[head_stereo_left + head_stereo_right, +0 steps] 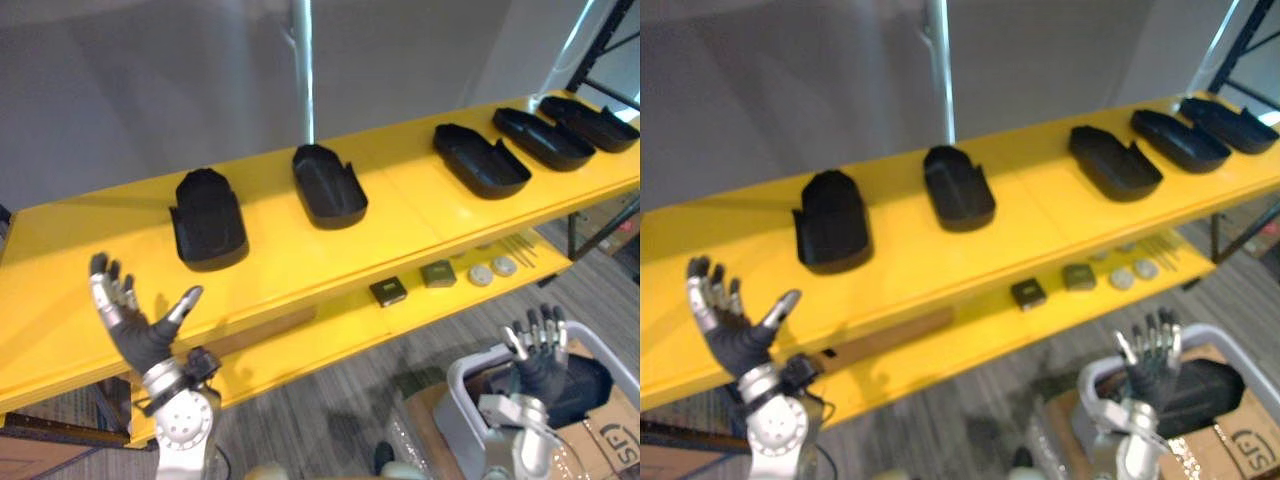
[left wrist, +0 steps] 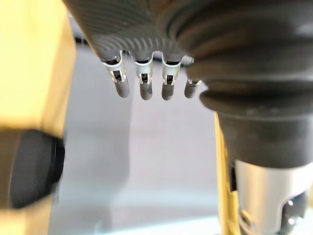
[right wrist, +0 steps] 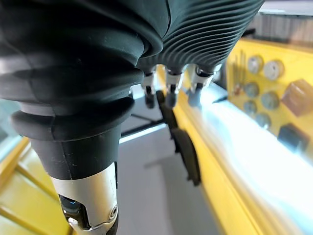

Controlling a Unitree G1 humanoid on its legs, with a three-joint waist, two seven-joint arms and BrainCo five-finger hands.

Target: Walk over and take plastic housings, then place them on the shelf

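Observation:
Several black plastic housings lie in a row on the yellow shelf's top board (image 1: 400, 215): one at the left (image 1: 208, 218), one in the middle (image 1: 329, 185), one further right (image 1: 479, 159) and two at the far right end (image 1: 545, 138). My left hand (image 1: 133, 322) is raised in front of the shelf's front edge, below the leftmost housing, fingers spread and empty. My right hand (image 1: 537, 350) hovers low at the right, fingers straight, over a grey bin (image 1: 462, 385) holding another black housing (image 1: 590, 385).
The lower yellow board (image 1: 330, 335) carries two small square blocks (image 1: 388, 291), round discs (image 1: 492, 270) and thin rods. A cardboard box (image 1: 605, 440) sits by the bin. A dark rack frame (image 1: 610, 40) stands at the far right, and a grey wall is behind.

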